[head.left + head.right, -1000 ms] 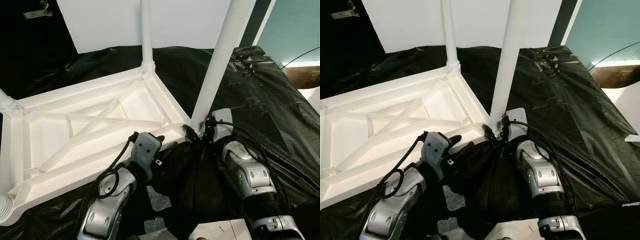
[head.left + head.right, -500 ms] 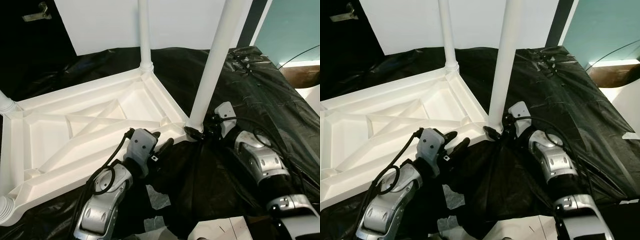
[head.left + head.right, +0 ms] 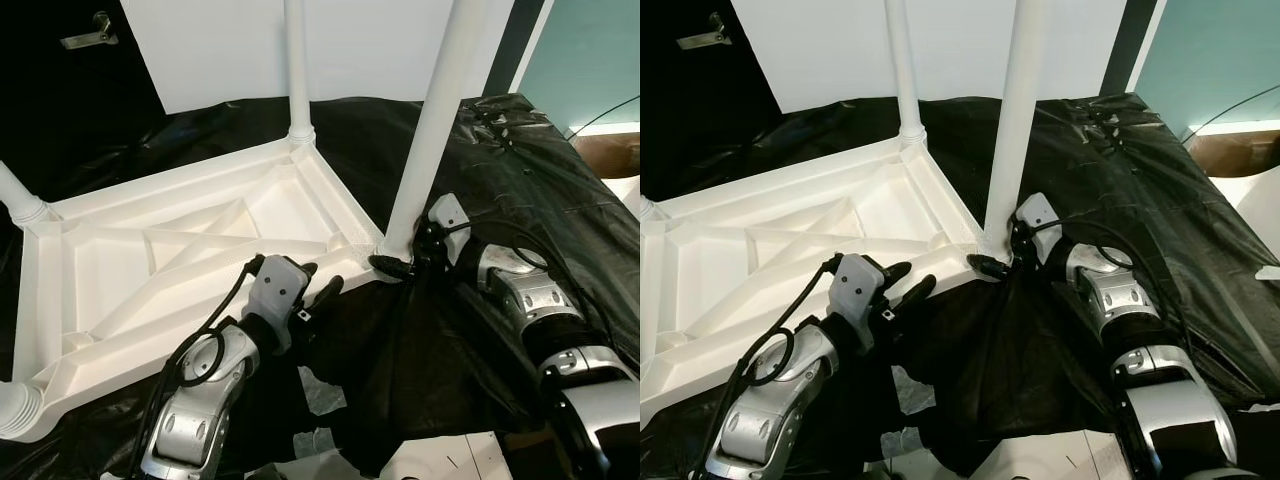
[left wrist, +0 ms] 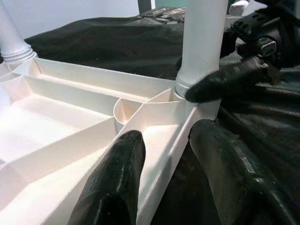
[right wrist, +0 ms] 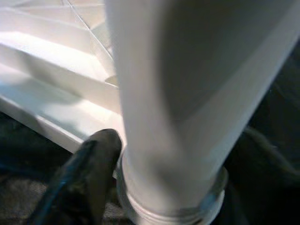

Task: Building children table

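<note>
A white plastic tabletop (image 3: 180,250) lies upside down on a black sheet. White legs stand up from its corners: a near one (image 3: 440,110) and a far one (image 3: 296,60). My right gripper (image 3: 400,262) is shut on the base of the near leg (image 5: 187,93); one finger (image 5: 89,164) presses beside the leg's threaded collar. My left gripper (image 4: 168,136) is open and straddles the tabletop's rim (image 4: 159,154) just beside that corner, one finger inside the rim and one outside. The right gripper's finger (image 4: 220,82) touches the leg's base.
The black sheet (image 3: 520,180) covers the work surface, which drops off to the right. A third leg (image 3: 20,200) rises at the far left corner, another (image 3: 15,405) at the near left. A white panel (image 3: 360,40) stands behind. Paper scraps (image 3: 320,390) lie near my arms.
My right forearm has swung out to the right around the near leg while its gripper stays at the leg's base. The left gripper stays at the rim. The camera shifted slightly.
</note>
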`<state>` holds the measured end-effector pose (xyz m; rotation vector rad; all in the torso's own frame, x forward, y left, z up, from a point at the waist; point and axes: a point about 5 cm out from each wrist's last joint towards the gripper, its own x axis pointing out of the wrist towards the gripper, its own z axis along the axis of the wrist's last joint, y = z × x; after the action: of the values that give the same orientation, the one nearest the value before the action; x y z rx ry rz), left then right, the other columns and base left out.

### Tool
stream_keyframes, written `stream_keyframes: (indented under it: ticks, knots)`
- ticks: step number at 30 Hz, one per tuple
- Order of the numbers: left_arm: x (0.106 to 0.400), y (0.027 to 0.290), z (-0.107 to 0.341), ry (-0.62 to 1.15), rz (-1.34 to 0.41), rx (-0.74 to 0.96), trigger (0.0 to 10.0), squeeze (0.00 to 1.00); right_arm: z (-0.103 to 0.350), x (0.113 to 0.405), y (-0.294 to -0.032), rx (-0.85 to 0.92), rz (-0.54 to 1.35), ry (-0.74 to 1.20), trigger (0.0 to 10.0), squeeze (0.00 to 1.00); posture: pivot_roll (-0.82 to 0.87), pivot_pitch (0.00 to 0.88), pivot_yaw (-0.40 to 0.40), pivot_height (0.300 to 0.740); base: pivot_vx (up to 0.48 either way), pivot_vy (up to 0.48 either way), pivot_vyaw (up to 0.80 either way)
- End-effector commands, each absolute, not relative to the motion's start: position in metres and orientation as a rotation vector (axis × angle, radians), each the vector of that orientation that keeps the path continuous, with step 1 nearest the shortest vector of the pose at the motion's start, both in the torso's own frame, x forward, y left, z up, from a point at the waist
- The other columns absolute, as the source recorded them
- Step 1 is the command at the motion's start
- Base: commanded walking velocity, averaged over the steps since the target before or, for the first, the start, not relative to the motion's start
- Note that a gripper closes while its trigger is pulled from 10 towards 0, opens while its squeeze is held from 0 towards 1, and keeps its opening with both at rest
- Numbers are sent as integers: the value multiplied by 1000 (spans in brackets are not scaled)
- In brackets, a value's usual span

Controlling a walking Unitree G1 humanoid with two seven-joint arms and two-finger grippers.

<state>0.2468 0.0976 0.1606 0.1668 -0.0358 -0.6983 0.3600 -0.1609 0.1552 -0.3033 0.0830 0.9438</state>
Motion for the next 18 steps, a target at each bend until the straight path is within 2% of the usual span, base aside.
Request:
stream_keyframes:
  ticks: [1, 9, 10, 11, 12, 18]
  knots:
    - [245, 99, 162, -41, -674, 170, 10000, 0, 155, 360, -160, -319, 967, 85, 0, 0, 195, 67, 4, 740, 0, 0, 0]
    - [244, 100, 162, -38, -666, 171, 10000, 0, 145, 361, -161, -296, 885, 112, 0, 0, 194, 72, 3, 740, 0, 0, 0]
    - [245, 101, 162, -36, -666, 175, 10000, 0, 144, 361, -161, -287, 858, 114, 3137, 0, 189, 73, 6, 740, 0, 0, 0]
    - [245, 101, 162, -36, -666, 175, 10000, 0, 144, 361, -161, -287, 858, 114, 3137, 0, 189, 73, 6, 740, 0, 0, 0]
    - [246, 102, 161, -33, -664, 181, 10000, 0, 142, 361, -160, -283, 830, 110, 10000, 0, 185, 72, 7, 740, 0, 0, 0]
    - [250, 104, 162, -37, -656, 194, 10000, 0, 137, 357, -153, -248, 749, 79, 10000, 0, 183, 67, 11, 740, 0, 0, 0]
